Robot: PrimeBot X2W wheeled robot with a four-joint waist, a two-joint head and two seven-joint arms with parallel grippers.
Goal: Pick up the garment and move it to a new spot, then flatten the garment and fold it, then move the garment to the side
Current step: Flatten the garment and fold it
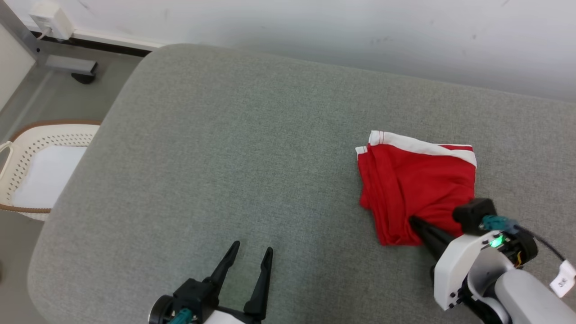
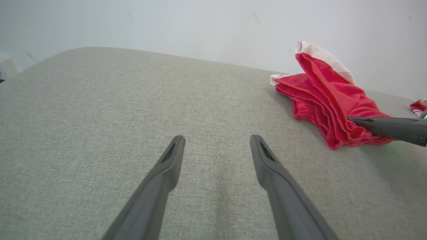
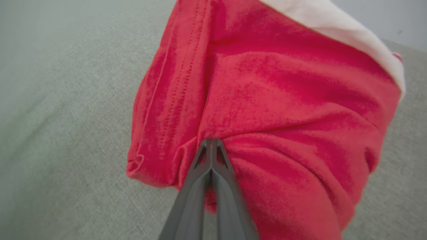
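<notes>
Where the two dark fingers of the right end effector [image 3: 210, 143] meet, they are pressed together on a bunched fold of the red garment [image 3: 283, 100], and creases radiate from the pinch. In the head view this right end effector [image 1: 416, 222] grips the near edge of the garment [image 1: 414, 184], which lies folded in several layers on the right half of the grey padded surface [image 1: 225, 157], its white band along the far edge. A green light [image 1: 496, 242] glows on the wrist behind the fingers, and a white tag [image 1: 564, 275] hangs from a cable beside it. From the left wrist view the garment [image 2: 327, 96] appears with its white-banded part rising above the lower layers, while the right end effector [image 2: 353, 119] enters from the right edge. The left end effector [image 1: 252, 247] stands well apart from the cloth at the near edge of the surface, its fingers spread and holding nothing, just above bare upholstery [image 2: 217, 138]. Beyond the surface's left side, a white perforated basket [image 1: 27, 153] with a brown rim stands on the floor [image 1: 54, 94]; a pale wall [image 1: 315, 27] runs behind.
</notes>
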